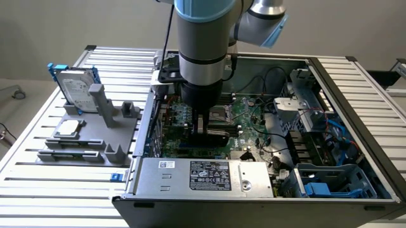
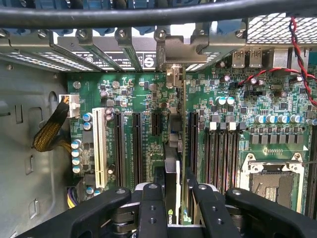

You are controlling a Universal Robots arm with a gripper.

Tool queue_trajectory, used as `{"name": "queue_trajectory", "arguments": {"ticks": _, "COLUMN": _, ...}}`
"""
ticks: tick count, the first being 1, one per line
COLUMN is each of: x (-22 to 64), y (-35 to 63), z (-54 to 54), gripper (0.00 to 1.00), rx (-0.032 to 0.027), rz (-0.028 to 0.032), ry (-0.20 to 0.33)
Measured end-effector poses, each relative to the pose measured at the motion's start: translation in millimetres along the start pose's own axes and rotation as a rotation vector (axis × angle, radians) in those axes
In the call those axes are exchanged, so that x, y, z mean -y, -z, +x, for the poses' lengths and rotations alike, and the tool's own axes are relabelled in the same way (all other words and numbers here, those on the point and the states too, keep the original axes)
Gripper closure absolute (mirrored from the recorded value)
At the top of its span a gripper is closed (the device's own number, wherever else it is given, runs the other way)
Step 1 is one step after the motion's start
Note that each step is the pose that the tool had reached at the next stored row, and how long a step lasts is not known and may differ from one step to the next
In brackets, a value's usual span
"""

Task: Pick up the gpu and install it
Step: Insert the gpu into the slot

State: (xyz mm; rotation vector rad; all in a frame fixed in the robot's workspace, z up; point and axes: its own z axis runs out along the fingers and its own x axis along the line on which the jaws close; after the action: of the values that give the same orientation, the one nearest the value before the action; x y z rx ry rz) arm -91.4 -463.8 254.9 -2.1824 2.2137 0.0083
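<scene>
- GPU (image 2: pixel 174 163): green board edge, black face.
- Gripper (image 2: pixel 176 208): black fingers.
- Motherboard (image 2: pixel 148 99): green; black slots, one white slot (image 2: pixel 99 144).
- Power supply (image 1: pixel 199 178): silver, white label.
- Hard drive (image 1: pixel 76 92): silver, blue frame.
- Fixture (image 1: pixel 95 137): grey.
- Arm (image 1: pixel 201 38): silver, pale blue caps.

You have the open computer case (image 1: pixel 355 85) as your landmark. Off its side at the exterior view's left stands a grey holder (image 1: pixel 95 128), with a blue-framed hard drive (image 1: pixel 76 92) upright in it and a small silver chip (image 1: pixel 68 126) lying flat. Inside the case's near corner sits the silver power supply (image 1: pixel 203 176).
</scene>
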Motion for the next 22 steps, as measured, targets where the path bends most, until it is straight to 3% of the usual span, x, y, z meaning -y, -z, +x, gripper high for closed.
{"name": "queue_trajectory", "arguments": {"ticks": 12, "x": 0.1, "y": 0.0, "z": 0.0, "gripper": 0.72, "rx": 0.0001, "rz": 0.0002, "ry": 0.0}}
{"name": "queue_trajectory", "arguments": {"ticks": 14, "x": 0.0, "y": 0.0, "z": 0.0, "gripper": 0.66, "rx": 0.0001, "rz": 0.0, "ry": 0.0}}
{"name": "queue_trajectory", "arguments": {"ticks": 17, "x": 0.0, "y": 0.0, "z": 0.0, "gripper": 0.48, "rx": 0.0, "rz": 0.0, "ry": 0.0}}
{"name": "queue_trajectory", "arguments": {"ticks": 22, "x": 0.0, "y": 0.0, "z": 0.0, "gripper": 0.42, "rx": 0.0, "rz": 0.0, "ry": 0.0}}
